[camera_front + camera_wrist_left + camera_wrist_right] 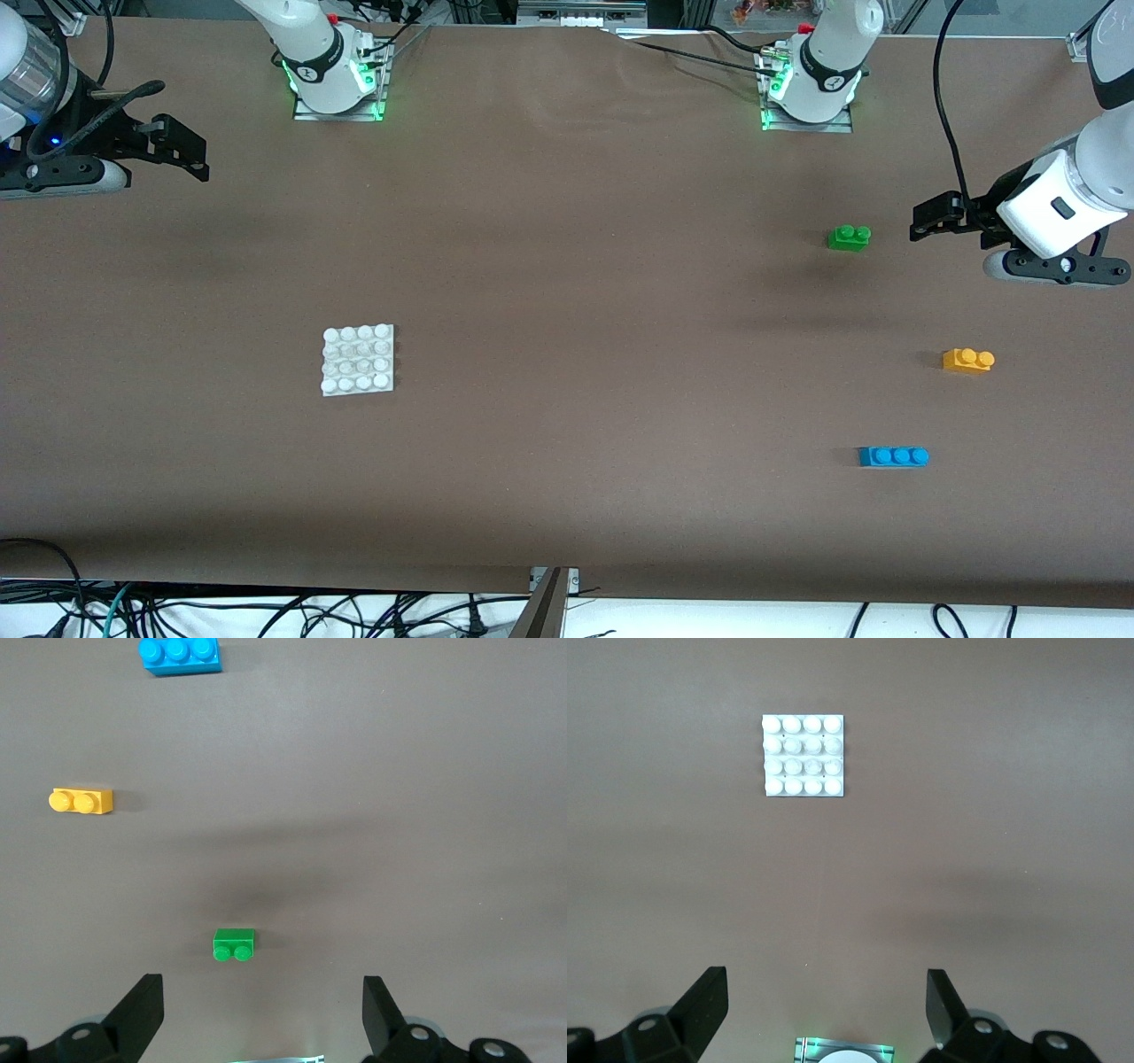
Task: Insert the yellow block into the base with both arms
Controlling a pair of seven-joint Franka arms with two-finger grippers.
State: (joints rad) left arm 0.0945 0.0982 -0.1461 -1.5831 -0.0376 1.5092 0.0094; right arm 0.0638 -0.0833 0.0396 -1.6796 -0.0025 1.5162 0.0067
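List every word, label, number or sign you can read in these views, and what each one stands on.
None can be read.
Round dark marks on each arm's base joint, right arm and left arm: too small to read.
The base, yellow block, green brick and blue brick carry no text.

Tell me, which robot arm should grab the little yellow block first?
Probably the left. The yellow block lies at the left arm's end of the table, with the open left gripper up close by. The right gripper waits, open, at the right arm's end.
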